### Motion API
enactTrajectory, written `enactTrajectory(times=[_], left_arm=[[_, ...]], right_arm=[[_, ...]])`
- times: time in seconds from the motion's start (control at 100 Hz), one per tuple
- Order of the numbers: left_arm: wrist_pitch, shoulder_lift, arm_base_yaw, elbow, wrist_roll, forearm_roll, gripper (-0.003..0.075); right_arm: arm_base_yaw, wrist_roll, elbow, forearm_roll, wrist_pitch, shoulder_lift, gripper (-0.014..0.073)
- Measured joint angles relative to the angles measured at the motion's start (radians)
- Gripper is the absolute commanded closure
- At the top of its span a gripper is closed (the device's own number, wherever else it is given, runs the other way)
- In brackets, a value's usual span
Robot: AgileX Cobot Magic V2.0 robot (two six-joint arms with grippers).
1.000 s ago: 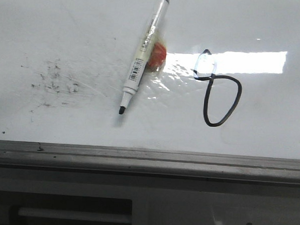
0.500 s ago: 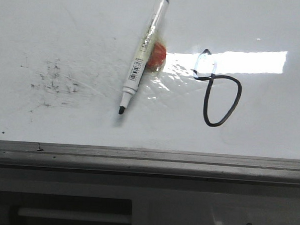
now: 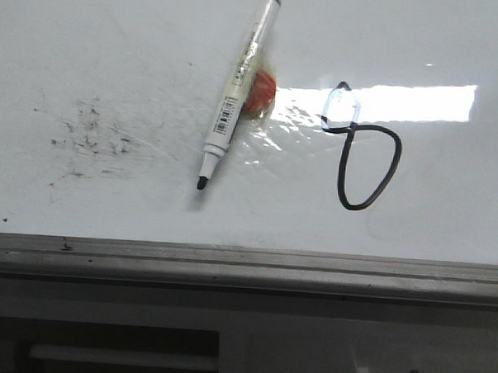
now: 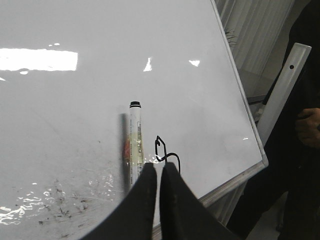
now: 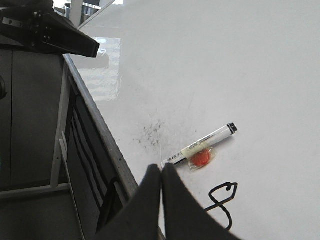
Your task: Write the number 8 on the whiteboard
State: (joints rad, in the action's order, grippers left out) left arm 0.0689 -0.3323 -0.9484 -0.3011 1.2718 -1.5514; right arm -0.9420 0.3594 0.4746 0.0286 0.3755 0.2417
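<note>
- Both claws show only in the wrist views: the left gripper (image 4: 159, 172) has its 2 dark fingers pressed together with just a thin slit between them, holding nothing.
- Likewise the right gripper (image 5: 160, 175) is closed tight on nothing, hanging above the near edge of the board.
- On the whiteboard (image 3: 114, 57) the number 8 (image 3: 360, 150) is drawn in thin black line, right of centre: a small upper loop sitting in the bright glare, joined to a larger, longer lower loop.
- An uncapped marker (image 3: 234, 99) lies flat on the board to the left of the figure, apart from it, tip toward the grey ledge (image 3: 245, 265).
- A small orange-red piece (image 3: 260, 92) lies against the marker's right side.
- Black specks and smudges (image 3: 90, 138) sit further left.
</note>
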Motion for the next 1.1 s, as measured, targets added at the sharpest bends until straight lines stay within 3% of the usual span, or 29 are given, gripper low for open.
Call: enactTrajectory(times=[0.37,0.55,0.65,0.89,0.98,1.1], left_arm=[[0.044,0.000,0.008,0.004,0.000,-0.017,0.0741],[0.068,0.000,0.112,0.035,-0.052,0.207,0.0741],[0.039,0.000,0.216,0.056,-0.223,0.453,0.0741],[-0.052,0.000,0.498,0.101,-0.950,1.286,0.0741],[-0.047,0.000,0.563,0.136,-1.090,1.445,0.0741],[0.018,0.008,0.609,0.206,-1.163,1.523,0.0741]], right_arm=[[0.000,0.000,0.000,0.000,0.000,0.000,0.0657],[0.000,0.000,0.000,0.000,0.000,-0.001,0.0657],[0.000,0.000,0.000,0.000,0.000,-0.001,0.0657],[0.000,0.000,0.000,0.000,0.000,-0.001,0.0657],[0.000,0.000,0.000,0.000,0.000,-0.002,0.0657],[0.000,0.000,0.000,0.000,0.000,-0.002,0.0657]])
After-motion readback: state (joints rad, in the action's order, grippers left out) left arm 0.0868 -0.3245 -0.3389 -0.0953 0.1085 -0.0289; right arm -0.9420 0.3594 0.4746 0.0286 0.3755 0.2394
